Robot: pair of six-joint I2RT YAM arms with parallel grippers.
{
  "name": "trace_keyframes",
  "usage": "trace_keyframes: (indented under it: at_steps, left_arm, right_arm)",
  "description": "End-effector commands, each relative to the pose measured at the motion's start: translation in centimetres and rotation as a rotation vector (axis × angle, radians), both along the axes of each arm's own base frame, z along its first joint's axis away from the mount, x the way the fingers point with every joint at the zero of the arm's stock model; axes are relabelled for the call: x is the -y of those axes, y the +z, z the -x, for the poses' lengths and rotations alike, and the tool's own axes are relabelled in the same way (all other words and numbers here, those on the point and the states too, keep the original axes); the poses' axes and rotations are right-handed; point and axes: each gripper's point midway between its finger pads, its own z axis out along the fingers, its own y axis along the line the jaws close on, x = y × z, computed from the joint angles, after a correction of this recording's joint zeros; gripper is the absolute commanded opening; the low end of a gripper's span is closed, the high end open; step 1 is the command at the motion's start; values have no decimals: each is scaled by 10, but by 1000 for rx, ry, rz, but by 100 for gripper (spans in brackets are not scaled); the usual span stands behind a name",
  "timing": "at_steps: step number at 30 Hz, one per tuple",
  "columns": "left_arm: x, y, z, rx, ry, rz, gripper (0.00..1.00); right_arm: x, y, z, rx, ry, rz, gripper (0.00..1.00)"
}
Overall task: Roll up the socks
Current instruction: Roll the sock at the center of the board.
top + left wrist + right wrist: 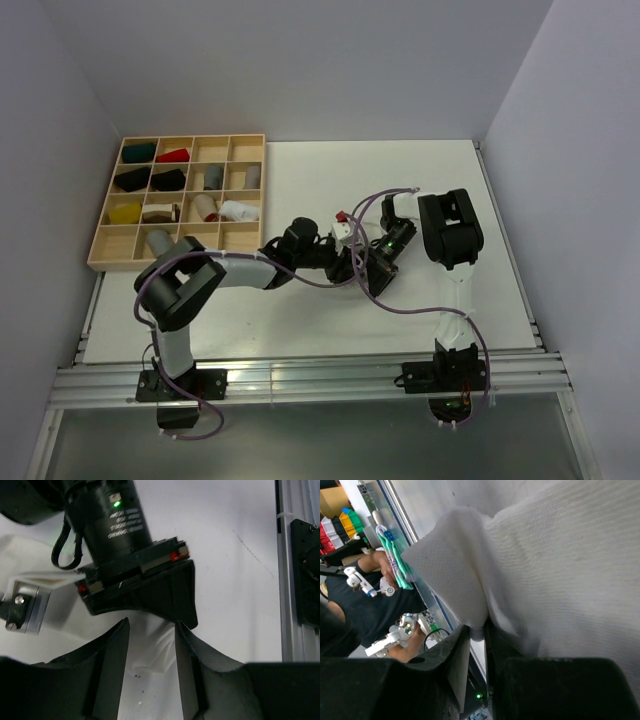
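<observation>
Near the centre of the top view, both arms meet over the table (480,280), working on one thing: the white sock (150,647).

The right gripper (477,630) is nipped nearly closed on a fold of the white sock. In its wrist view the cloth fills the upper right of the frame, with one flap doubled over another just above the fingertips.

The left gripper (151,635) stands about half wide. A bulge of the sock shows at its fingertips (117,670), close under the right gripper's black body. Whether those fingers press the cloth or stand clear of it, I cannot tell.

Progress, as I judge it: the roll is begun but not finished. The sock shows as loose, layered folds, not a tight bundle, so it probably needs more turns and a tuck before the right gripper can let go. The grey sock I cannot pick out in any view, so its state is unknown.

At the upper left of the top view sits a wooden tray (100,262), with small cloth bundles (172,156) in several of its compartments, well apart from the grippers.
</observation>
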Motion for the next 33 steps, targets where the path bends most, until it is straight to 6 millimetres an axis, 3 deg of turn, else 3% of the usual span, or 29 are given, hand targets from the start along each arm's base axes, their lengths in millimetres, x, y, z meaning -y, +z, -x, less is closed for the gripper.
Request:
trace_keyframes:
  at_steps: [1,6,20,33]
  left_arm:
    - [5,17,-4,-38,-82,106,46]
    - [5,3,2,-106,-124,107,46]
    - [9,-13,21,-156,-237,97,49]
    - [15,-56,20,-163,-186,-20,47]
  right_arm:
    - [6,12,6,-32,4,22,22]
    - [5,14,0,-14,-2,27,22]
    - [4,16,-9,-8,-14,51,20]
    - [5,16,-13,-2,-16,49,18]
